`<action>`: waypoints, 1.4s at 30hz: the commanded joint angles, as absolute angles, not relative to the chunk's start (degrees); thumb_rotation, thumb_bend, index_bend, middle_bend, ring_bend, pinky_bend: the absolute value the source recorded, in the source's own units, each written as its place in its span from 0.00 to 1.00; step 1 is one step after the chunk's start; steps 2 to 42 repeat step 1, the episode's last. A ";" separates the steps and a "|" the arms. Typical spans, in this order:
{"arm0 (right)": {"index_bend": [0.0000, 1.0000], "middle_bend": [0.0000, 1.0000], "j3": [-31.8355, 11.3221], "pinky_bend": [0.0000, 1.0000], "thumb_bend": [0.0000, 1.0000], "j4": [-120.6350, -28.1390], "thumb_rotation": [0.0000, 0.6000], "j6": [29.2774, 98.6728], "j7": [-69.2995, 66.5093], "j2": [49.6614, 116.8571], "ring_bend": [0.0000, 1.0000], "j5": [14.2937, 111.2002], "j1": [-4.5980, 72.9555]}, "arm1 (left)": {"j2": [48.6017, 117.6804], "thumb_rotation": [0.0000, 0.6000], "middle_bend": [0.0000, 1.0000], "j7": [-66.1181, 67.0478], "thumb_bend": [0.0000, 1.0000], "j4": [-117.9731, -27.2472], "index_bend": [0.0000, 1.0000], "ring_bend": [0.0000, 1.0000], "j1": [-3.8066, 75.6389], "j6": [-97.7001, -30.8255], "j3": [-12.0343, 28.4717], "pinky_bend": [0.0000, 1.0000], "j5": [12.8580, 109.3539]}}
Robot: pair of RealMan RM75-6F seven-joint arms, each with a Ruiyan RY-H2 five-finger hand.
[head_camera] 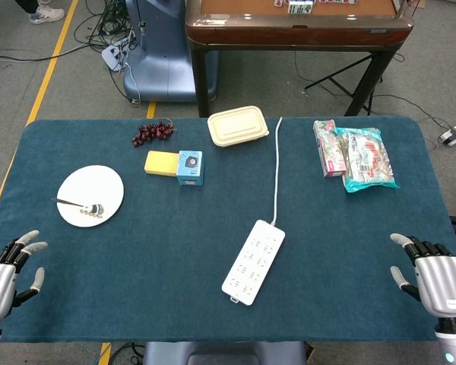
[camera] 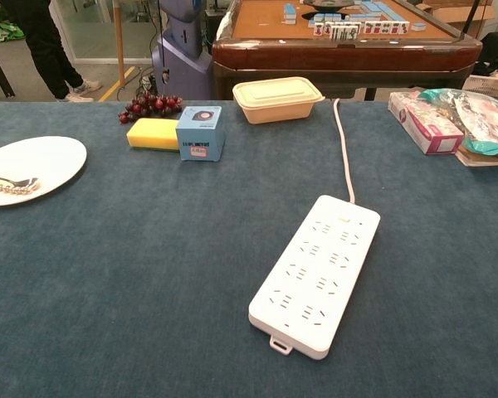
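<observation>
Right robot hand (head_camera: pixel 438 280) hangs empty, well right of the power strip (head_camera: pixel 254 261).

The white power strip (head_camera: pixel 254 261) lies flat and diagonal on the table, well left of the right hand (head_camera: pixel 439 283), untouched, its cord running away.

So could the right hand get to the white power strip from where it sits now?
Probably yes. The right hand is open at the table's right edge, holding nothing, and only bare blue cloth lies between it and the power strip. The snack packets sit well behind that path.
</observation>
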State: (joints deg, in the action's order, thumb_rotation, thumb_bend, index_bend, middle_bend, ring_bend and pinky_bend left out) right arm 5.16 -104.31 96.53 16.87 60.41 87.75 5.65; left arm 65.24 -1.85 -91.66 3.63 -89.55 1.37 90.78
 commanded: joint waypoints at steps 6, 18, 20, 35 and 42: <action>0.29 0.38 4.34 0.45 0.25 -103.75 1.00 95.23 15.26 59.67 0.42 86.94 5.19 | 65.58 1.00 0.18 -1.31 0.48 -91.62 0.33 0.18 3.91 -89.11 1.24 0.54 90.97; 0.29 0.38 4.34 0.45 0.25 -103.75 1.00 95.23 15.26 59.67 0.42 86.94 5.19 | 65.58 1.00 0.18 -1.31 0.48 -91.62 0.33 0.18 3.91 -89.11 1.24 0.54 90.97; 0.29 0.38 4.34 0.45 0.25 -103.75 1.00 95.23 15.26 59.67 0.42 86.94 5.19 | 65.58 1.00 0.18 -1.31 0.48 -91.62 0.33 0.18 3.91 -89.11 1.24 0.54 90.97; 0.29 0.38 4.34 0.45 0.25 -103.75 1.00 95.23 15.26 59.67 0.42 86.94 5.19 | 65.58 1.00 0.18 -1.31 0.48 -91.62 0.33 0.18 3.91 -89.11 1.24 0.54 90.97; 0.29 0.38 4.34 0.45 0.25 -103.75 1.00 95.23 15.26 59.67 0.42 86.94 5.19 | 65.58 1.00 0.18 -1.31 0.48 -91.62 0.33 0.18 3.91 -89.11 1.24 0.54 90.97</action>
